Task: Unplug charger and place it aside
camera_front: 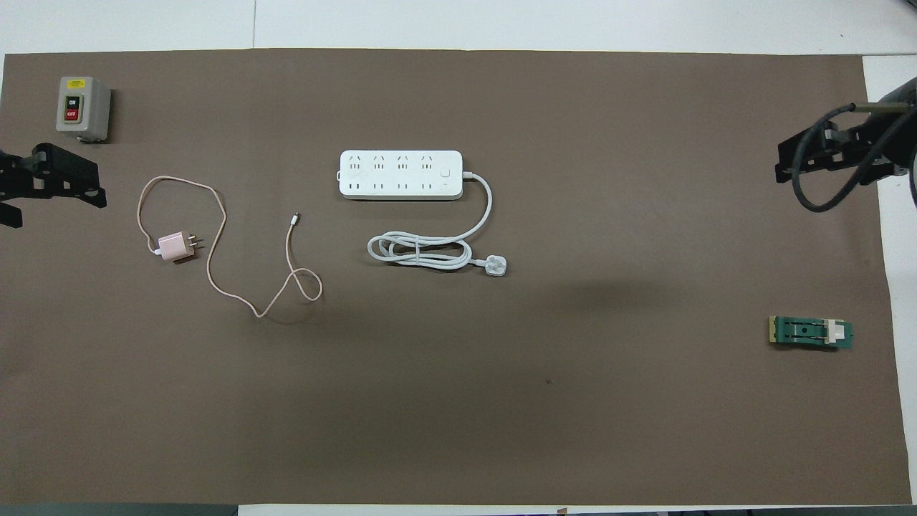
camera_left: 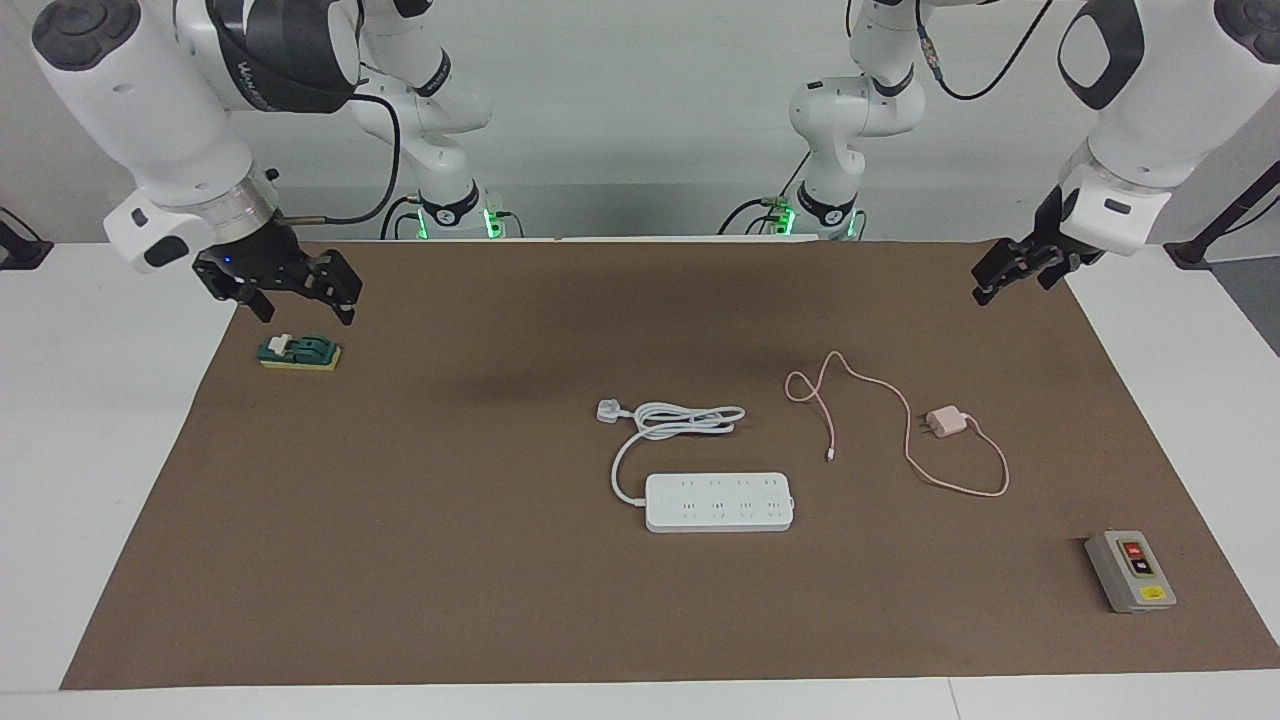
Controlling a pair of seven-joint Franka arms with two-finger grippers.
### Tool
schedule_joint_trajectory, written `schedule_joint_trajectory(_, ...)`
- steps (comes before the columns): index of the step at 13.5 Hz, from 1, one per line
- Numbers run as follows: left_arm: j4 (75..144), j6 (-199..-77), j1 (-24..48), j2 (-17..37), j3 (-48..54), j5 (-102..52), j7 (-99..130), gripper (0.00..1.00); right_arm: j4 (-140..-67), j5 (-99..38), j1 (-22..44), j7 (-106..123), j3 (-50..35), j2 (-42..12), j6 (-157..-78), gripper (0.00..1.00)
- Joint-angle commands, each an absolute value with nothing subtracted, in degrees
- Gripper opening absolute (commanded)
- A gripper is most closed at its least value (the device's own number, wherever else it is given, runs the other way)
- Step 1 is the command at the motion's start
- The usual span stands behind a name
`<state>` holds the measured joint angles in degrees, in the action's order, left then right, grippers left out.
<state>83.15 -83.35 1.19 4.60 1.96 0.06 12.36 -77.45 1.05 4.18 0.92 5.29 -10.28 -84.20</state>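
1. The charger (camera_left: 946, 421) lies on the brown mat (camera_left: 500, 600), prongs bare, its cable (camera_left: 955, 487) looped around it, well apart from the power strip (camera_left: 719, 501), toward the left arm's end.
2. By my reading it is already unplugged and set aside; nothing more seems needed.
3. The left end effector (camera_left: 1012, 273) hangs spread and empty over the mat's edge.
4. The right end effector (camera_left: 285, 290), high over the mat's other edge, is spread and empty.

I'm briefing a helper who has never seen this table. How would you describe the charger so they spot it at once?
On the brown mat, start at the white power strip in the middle and move toward the left arm's end. The charger lies there unplugged: a small pale pink cube with two metal prongs. Its thin pink cable, unlike the strip's thick white cord, sets it apart.
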Motion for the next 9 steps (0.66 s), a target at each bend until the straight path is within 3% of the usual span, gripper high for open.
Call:
schedule_joint_trajectory(1, 90.3, -84.2, 1.1, -0.2, 1.5, -1.7, 9.4, 1.0, -84.0, 4.1, -1.1, 6.8, -0.2, -4.6, -84.8, 1.0)
schedule_joint_trajectory(5, 94.5, -85.5, 0.1, -3.1, 1.6, -2.2, 8.8, 1.0, -89.3, 4.1, -8.2, 7.5, -5.5, 0.2, -85.8, 1.0)
schedule_joint_trajectory(9, 95.9, -89.1, -0.2, -3.6, 1.5, -2.3, 8.5, 1.0, -96.8, 4.1, -9.3, 7.0, -6.1, 4.5, -93.9, 1.0)
